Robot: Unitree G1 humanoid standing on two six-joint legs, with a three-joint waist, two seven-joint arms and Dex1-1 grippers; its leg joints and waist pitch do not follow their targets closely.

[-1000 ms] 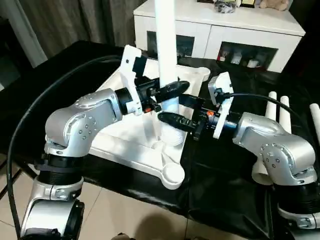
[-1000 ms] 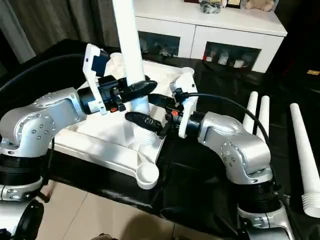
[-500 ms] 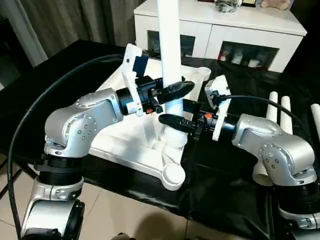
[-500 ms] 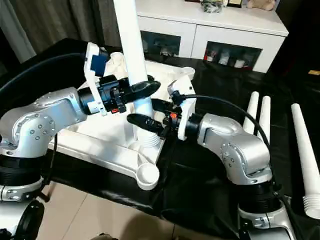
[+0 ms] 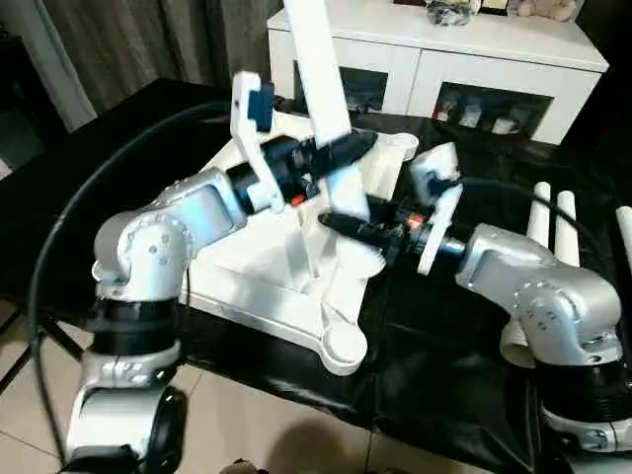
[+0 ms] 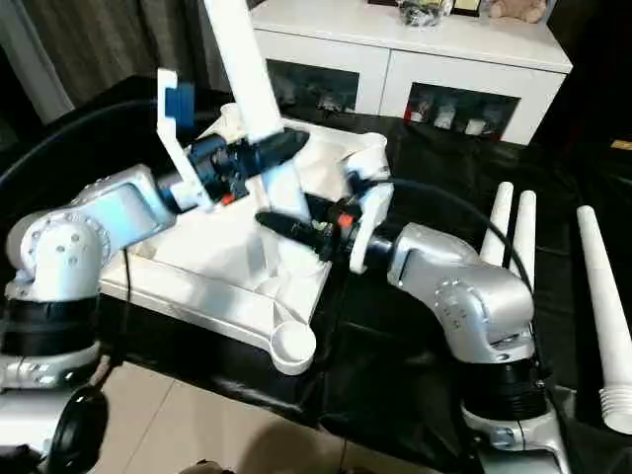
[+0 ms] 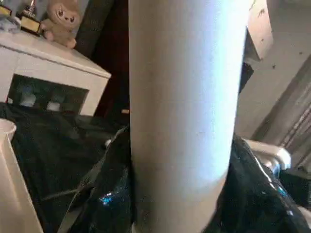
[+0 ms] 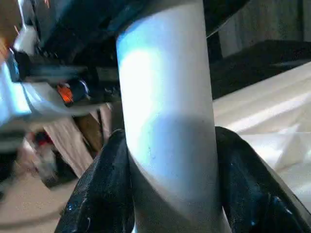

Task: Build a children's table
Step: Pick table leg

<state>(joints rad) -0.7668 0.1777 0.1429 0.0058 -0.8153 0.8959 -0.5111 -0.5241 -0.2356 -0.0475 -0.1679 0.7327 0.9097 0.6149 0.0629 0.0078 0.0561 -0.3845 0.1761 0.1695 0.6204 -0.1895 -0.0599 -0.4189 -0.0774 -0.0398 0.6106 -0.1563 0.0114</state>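
The leg (image 5: 318, 69) is leaning with its top to the left, its bottom end by the near right corner of the tabletop (image 5: 259, 265). The left claw (image 5: 336, 156) is holding it higher up, the right claw (image 5: 357, 223) lower down.

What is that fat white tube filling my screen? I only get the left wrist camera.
Observer: It is a table leg, held tilted over a white tabletop lying underside up on a black-covered table.
Operator: Is just one arm holding it?
Observer: No, both. The left fingers clamp it higher up, and the right fingers are closed around it lower down.
Operator: Are there any more legs?
Observer: Yes, three more white legs lie side by side on the black cover, on the robot's right.
Operator: Is there one fitted already?
Observer: None stands in a corner socket; the near corner socket is empty.
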